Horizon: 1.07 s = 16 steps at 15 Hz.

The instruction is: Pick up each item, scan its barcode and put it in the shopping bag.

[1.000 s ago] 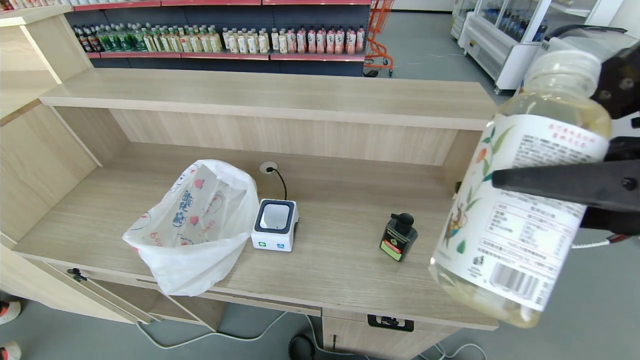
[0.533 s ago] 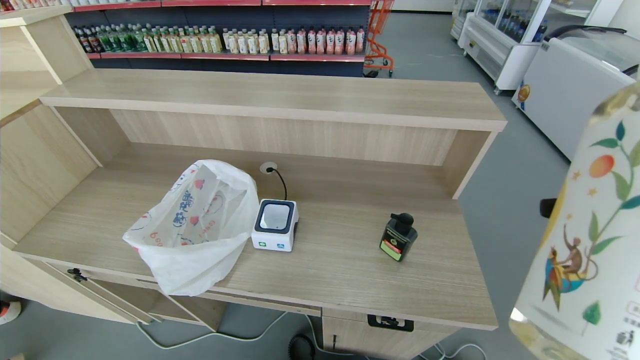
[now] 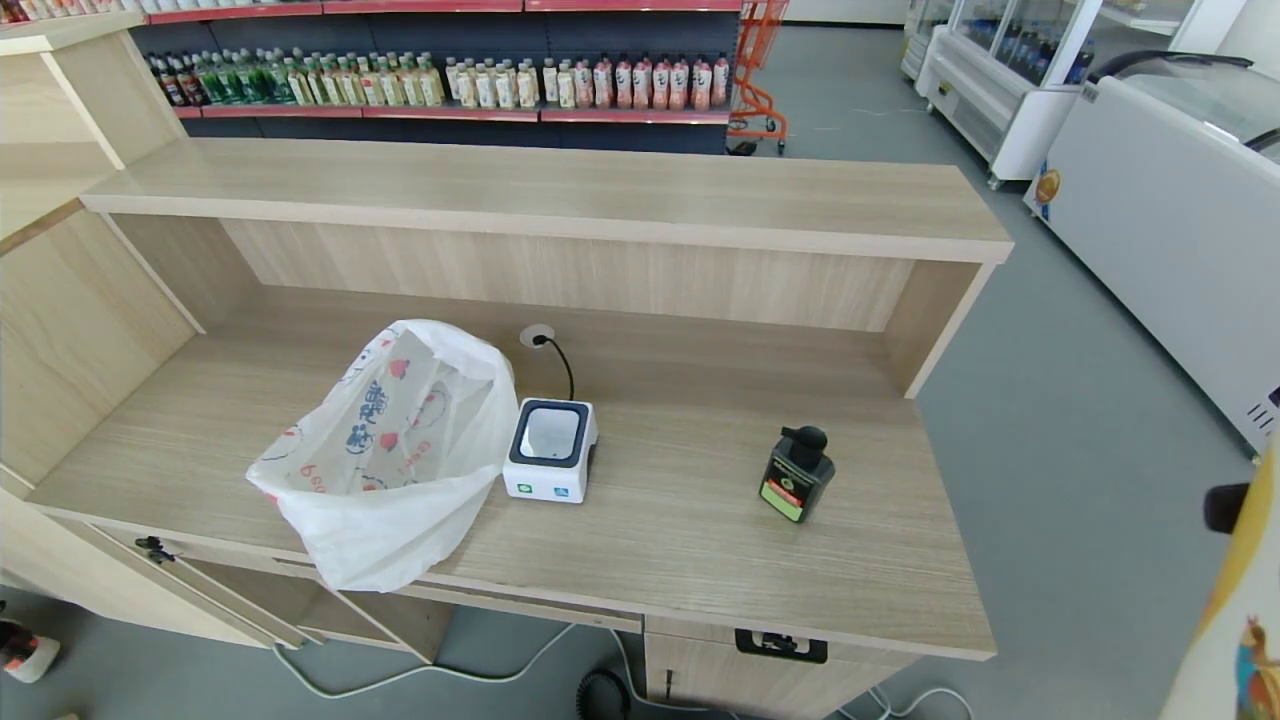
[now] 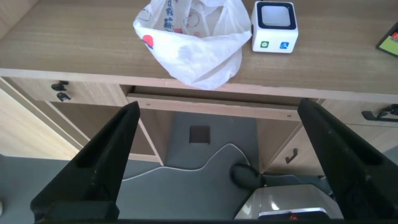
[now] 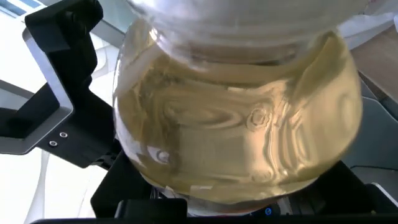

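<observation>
A clear bottle of pale yellow tea [image 5: 249, 143] with a white illustrated label sits in my right gripper [image 5: 211, 106], which is shut on it; one black finger [image 5: 62, 112] shows beside the glassy body. In the head view the tea bottle [image 3: 1235, 620] is a sliver at the bottom right corner, off the counter's right end. A white shopping bag [image 3: 380, 450] stands open on the counter's left, the white scanner [image 3: 550, 450] right beside it. A small dark bottle [image 3: 797, 472] stands further right. My left gripper [image 4: 217, 174] hangs open in front of and above the counter's front edge.
The wooden counter [image 3: 680, 540] has a raised back ledge and side walls. A black cable runs from the scanner into a grommet [image 3: 537, 335]. Freezers [image 3: 1160, 190] stand on the floor to the right, drink shelves behind.
My right gripper has carried the tea bottle rightward, from covering the right side of the head view to just its bottom right corner. Counter items have not moved.
</observation>
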Available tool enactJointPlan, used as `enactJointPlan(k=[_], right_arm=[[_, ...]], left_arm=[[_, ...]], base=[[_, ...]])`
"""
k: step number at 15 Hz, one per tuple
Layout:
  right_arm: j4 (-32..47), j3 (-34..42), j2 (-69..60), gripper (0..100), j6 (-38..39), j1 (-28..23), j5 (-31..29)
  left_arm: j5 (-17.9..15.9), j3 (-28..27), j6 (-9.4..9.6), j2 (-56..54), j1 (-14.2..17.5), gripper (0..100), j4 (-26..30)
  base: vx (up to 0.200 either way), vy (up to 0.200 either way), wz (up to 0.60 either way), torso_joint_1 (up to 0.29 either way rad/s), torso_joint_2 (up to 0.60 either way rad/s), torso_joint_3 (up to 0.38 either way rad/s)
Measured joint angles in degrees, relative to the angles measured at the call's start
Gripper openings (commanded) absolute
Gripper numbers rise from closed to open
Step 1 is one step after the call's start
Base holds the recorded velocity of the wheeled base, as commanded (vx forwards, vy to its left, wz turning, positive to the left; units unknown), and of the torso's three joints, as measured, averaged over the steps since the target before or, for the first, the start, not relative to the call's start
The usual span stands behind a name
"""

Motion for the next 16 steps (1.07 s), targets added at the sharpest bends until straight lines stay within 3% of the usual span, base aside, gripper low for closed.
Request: enactJointPlan(k=[7,8,10,12,16], right_arm=[[-0.1,0.9,-1.8,0,-4.6,-2.6,-2.4],[-0.1,0.7,-1.8,0,-9.6,-4.2,-5.4],[0.0,0.3,-1.8,0,-23.5,-9.3,-18.6],[0.1,-0.3,-2.0,0,-28.8,-14.5,-31.6],[0.0,2.5,-3.7,0,-34.3,-22.1,-40.9]], left_arm=[[0.0,0.0,-0.01,0.0,0.0,100,0.0],[0.0,0.0,0.00,0.0,0.0,100,0.0],[0.0,0.0,-0.01,0.0,0.0,100,0.0],[0.0,0.0,-0.01,0.0,0.0,100,0.0],[0.0,0.0,-0.01,0.0,0.0,100,0.0]], base=[[0.000,0.000,0.00,0.000,0.00,0.000],[0.000,0.000,0.00,0.000,0.00,0.000],[0.000,0.000,0.00,0.000,0.00,0.000],[0.000,0.000,0.00,0.000,0.00,0.000],[0.000,0.000,0.00,0.000,0.00,0.000]])
